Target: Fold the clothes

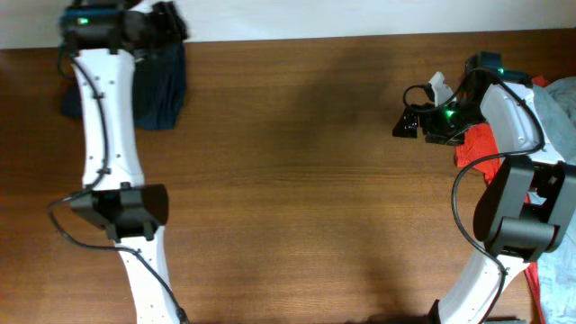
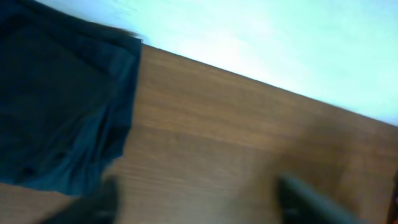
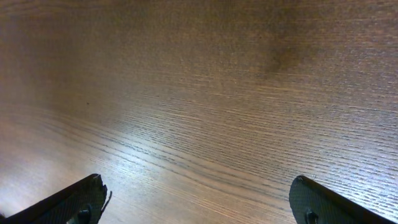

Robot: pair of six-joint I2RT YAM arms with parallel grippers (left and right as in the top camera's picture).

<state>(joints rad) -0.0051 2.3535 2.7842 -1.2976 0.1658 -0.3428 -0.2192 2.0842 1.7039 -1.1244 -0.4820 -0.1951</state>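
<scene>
Overhead, the left arm is seen stretched over the navy garment, with the left gripper spread empty; the right gripper is likewise parted.

The overhead camera looks straight down from high up and takes in most of the brown table. The left wrist camera hangs close over the far left corner, tilted and blurred. It shares the dark navy garment with the overhead view. The right wrist camera sits low, facing bare wood that the overhead also covers.
</scene>
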